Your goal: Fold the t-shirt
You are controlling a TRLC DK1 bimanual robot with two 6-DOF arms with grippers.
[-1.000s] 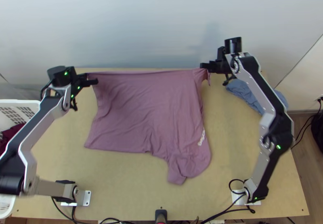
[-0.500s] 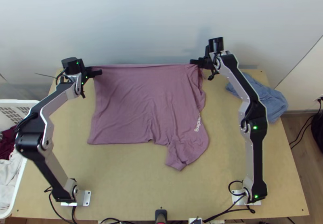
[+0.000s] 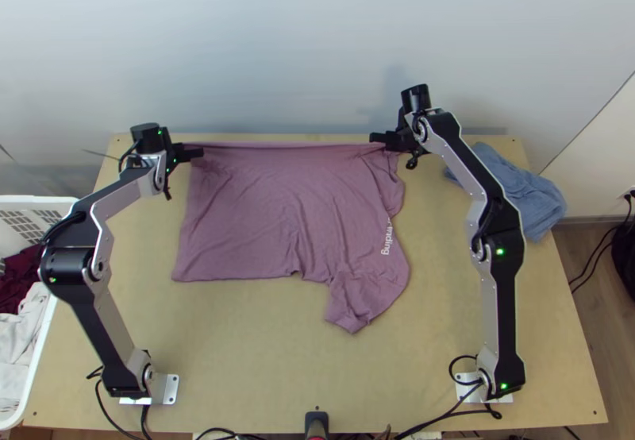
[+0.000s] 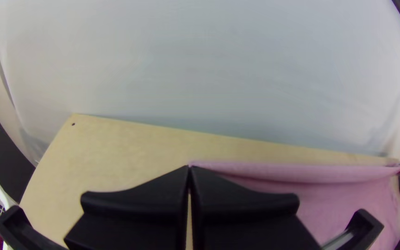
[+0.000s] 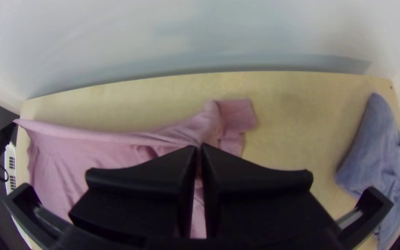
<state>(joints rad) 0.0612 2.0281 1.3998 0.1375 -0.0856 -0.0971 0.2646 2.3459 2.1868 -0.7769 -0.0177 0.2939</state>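
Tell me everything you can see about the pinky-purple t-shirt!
The t-shirt is dusty pinky-purple, with white letters near one side. Its cloth looks thin, soft and wrinkly. It's mostly spread out on the wooden table, with a short sleeve at the near side. The left claw and right claw each pinch it, stretching its far edge into a nearly straight line between them. Some cloth pokes out past the right claw.
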